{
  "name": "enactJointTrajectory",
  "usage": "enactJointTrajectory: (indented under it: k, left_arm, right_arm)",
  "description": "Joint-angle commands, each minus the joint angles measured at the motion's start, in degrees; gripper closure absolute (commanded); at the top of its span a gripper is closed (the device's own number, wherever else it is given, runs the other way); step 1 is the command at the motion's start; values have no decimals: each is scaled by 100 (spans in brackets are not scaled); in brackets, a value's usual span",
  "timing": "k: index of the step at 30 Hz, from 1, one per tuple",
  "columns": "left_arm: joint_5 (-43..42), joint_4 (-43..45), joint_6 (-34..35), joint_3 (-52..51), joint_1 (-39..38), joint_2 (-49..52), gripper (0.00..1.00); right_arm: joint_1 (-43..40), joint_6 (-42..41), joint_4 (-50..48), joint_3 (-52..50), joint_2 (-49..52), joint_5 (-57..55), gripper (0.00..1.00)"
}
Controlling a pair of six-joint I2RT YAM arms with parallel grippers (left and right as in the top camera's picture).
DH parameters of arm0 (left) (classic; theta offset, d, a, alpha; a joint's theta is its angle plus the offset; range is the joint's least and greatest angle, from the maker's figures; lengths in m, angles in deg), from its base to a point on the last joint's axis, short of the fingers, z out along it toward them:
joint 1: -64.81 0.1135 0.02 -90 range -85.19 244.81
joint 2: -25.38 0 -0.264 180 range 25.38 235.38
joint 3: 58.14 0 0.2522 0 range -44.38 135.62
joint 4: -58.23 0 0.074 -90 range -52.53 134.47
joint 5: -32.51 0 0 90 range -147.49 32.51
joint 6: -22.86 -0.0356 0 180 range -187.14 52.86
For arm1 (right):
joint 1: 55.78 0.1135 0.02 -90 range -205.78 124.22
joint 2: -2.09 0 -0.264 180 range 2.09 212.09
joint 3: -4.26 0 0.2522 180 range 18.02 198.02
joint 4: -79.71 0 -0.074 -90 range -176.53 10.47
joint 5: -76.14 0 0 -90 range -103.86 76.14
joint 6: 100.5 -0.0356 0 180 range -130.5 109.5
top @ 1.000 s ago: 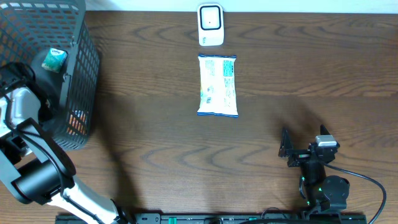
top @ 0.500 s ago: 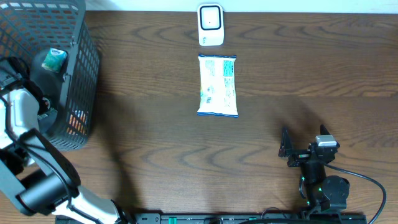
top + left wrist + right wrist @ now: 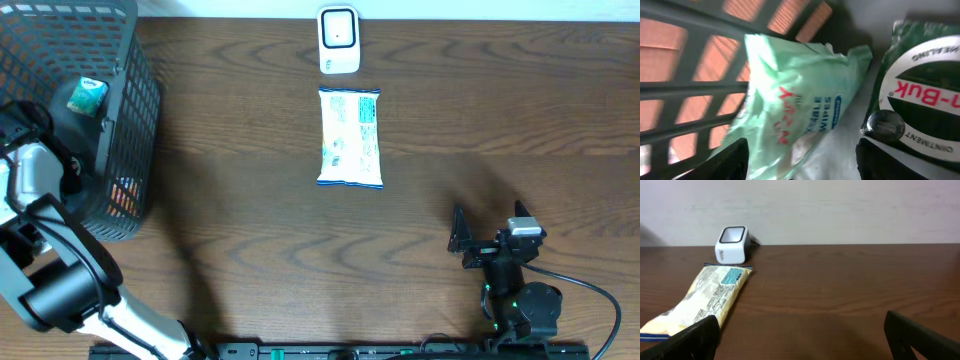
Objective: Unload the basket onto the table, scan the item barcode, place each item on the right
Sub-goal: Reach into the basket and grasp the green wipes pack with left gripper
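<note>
Pale green crinkly plastic pouch (image 3: 800, 100) lies inside the dark mesh basket (image 3: 135, 110) at the table's left end; its red & blue print is too blurred to read. L gripper (image 3: 802, 150) is down in there, hidden from overhead, claw spread w/ the pouch's lower end between the fingers, can't tell if they touch it. Just beside it is a dark green pack (image 3: 925, 100) marked "-Buk ointment", cut off at the edge. A flat cream-and-blue snack packet (image 3: 350, 137) lies on the wood-grain table (image 3: 250, 200) just by the white boxy scanner (image 3: 339, 40). R gripper (image 3: 800, 322) is held well up nr the front edge, claw spread wide
</note>
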Motion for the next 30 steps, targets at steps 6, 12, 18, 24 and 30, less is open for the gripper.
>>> enactJointTrajectory:
  k: [6,12,18,24,30]
  left_arm:
    - [24,-26,52,-52,304,166,36]
    - [13,-37,57,-72,411,168,36]
    - [-531,2,55,-179,413,170,37]
    - [-844,-28,55,-267,411,173,69]
    - [-844,-188,138,-256,409,28,92]
  right_arm:
    - [-92,-20,22,-7,-33,-22,1]
    - [-92,-22,22,-7,-33,-22,1]
    - [-92,-20,22,-7,-33,-22,1]
    - [-92,-22,22,-7,-33,-22,1]
    - [-92,-22,22,-7,-33,-22,1]
